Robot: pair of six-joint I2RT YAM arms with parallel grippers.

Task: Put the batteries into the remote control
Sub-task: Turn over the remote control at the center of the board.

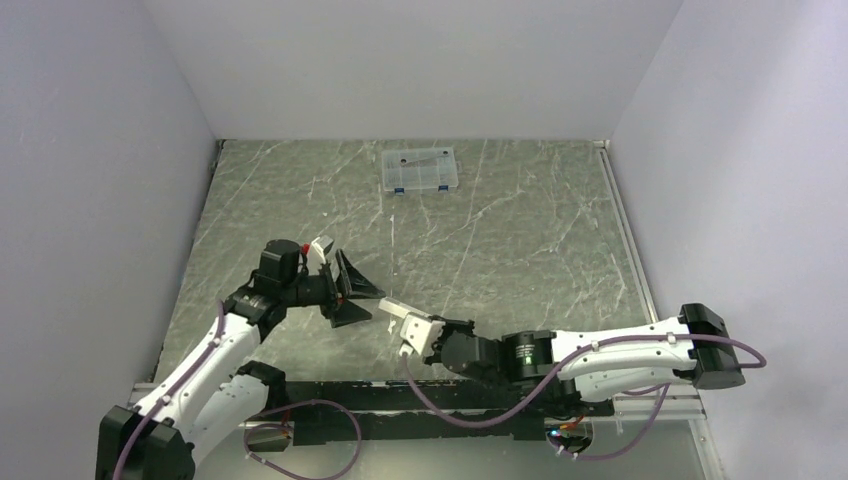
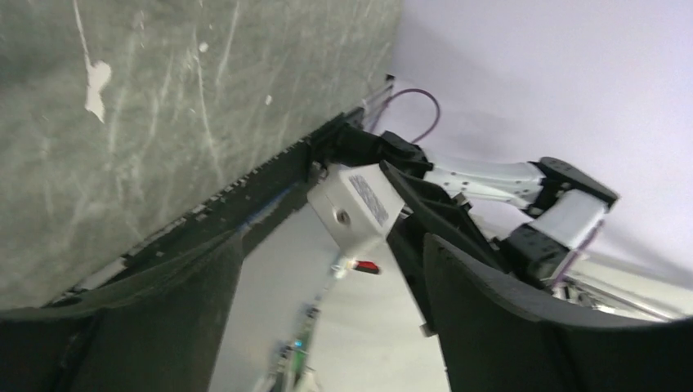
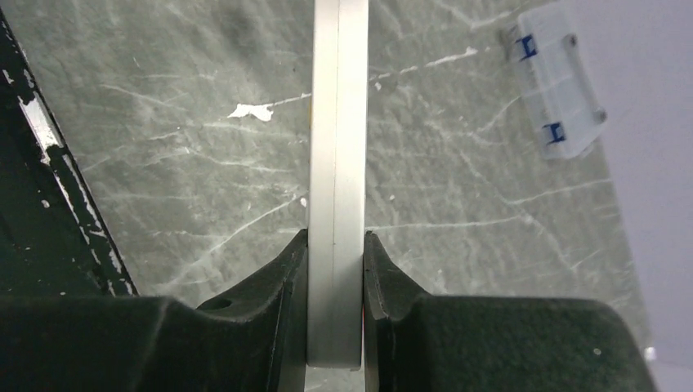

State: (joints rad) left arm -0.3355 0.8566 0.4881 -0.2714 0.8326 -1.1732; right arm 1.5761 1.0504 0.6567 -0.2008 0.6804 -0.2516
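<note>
Right gripper [image 3: 336,245] pinches the remote [image 3: 337,122] edge-on across its thin sides — looks light, stiff, slick, so grip near one end — left gripper [image 1: 358,293] gapes empty just ahead.

Clear plastic box [image 1: 419,169] with blue latches sits near the far edge of the grey marbled table [image 1: 540,250]. White chip mark [image 3: 252,110] on the tabletop. Plain pale walls [image 1: 420,60] around. Black rail [image 1: 330,395] along the near edge.
</note>
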